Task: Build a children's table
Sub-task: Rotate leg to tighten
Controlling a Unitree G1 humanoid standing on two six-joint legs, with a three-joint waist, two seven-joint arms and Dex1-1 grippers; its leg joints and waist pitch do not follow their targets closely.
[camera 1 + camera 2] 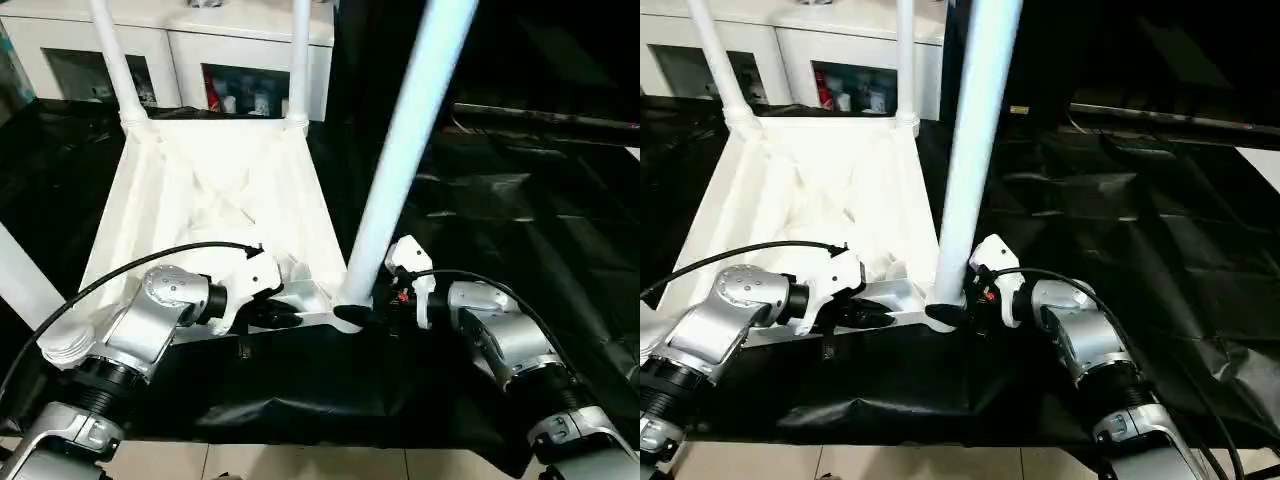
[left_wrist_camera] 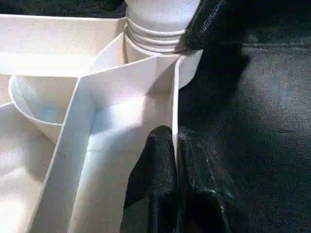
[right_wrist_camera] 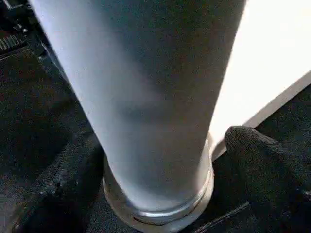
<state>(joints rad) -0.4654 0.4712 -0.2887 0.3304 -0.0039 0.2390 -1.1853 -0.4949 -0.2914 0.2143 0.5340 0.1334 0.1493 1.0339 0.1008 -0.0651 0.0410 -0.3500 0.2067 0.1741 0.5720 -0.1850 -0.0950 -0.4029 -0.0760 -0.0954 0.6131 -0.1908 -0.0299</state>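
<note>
White plastic is filling the middle left of the head view: the children's table is lying upside down on the black-covered desk, legs up. The left gripper, jaws pressed together, is pinching its near rim wall, probably to steady it. The right gripper, jaws spread, is flanking the near-right leg at its socket, apparently seating it. A white cabinet is standing behind.
</note>
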